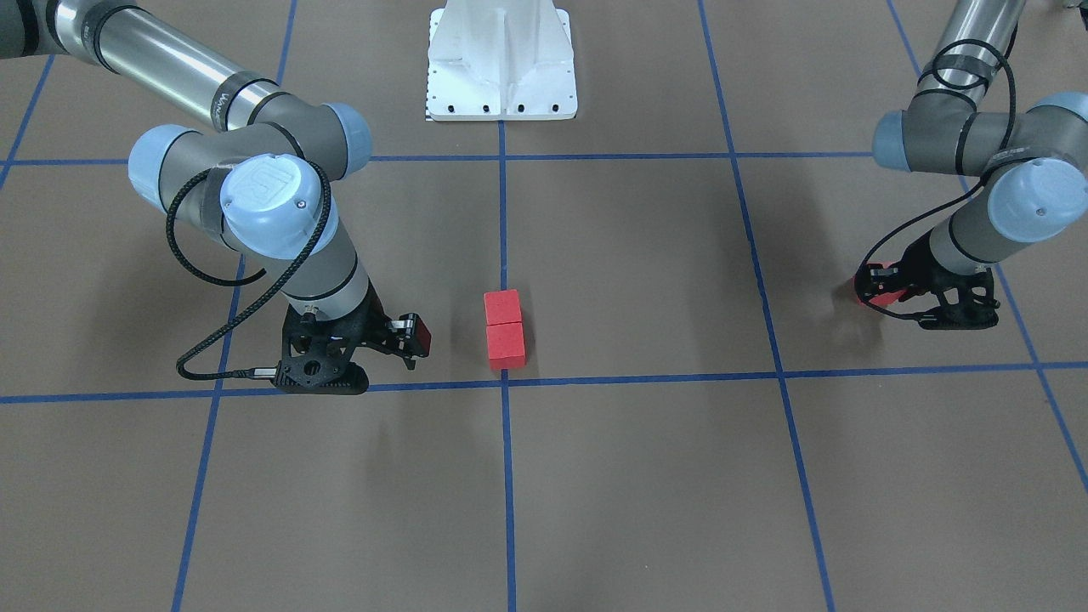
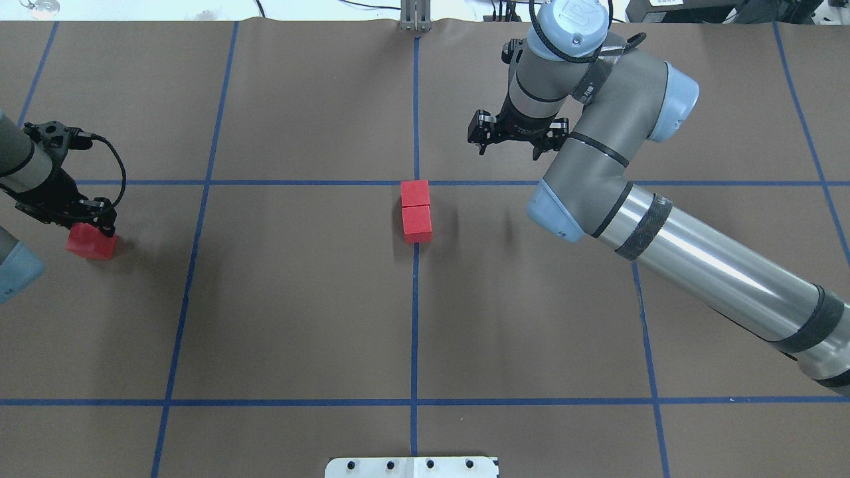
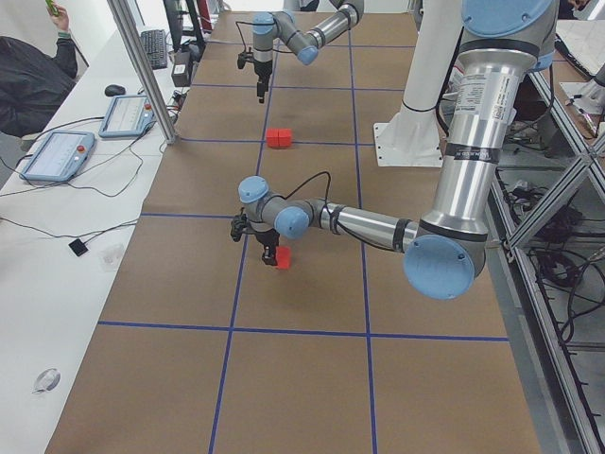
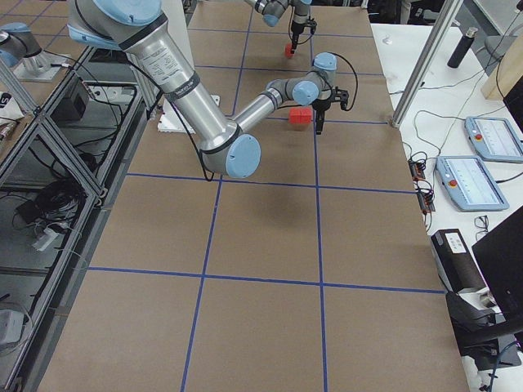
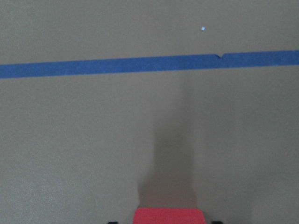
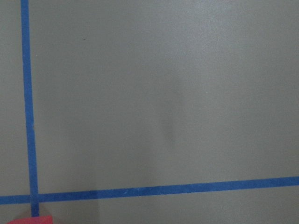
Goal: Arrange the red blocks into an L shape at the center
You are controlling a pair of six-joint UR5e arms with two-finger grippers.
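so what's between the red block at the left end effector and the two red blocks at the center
Between that red block and the pair there is only brown surface, crossed by one blue tape line; the overhead view shows it.

A white "UR" logo stands on the round blue joint cap of the right arm, well off to one side of the two touching red blocks in the front-facing view. In the overhead view, a blue wrist cap on that arm, beyond the red blocks, bears the same "UR" mark. Pale lettering runs along a dark band on the arm's silver tube, too small to read.
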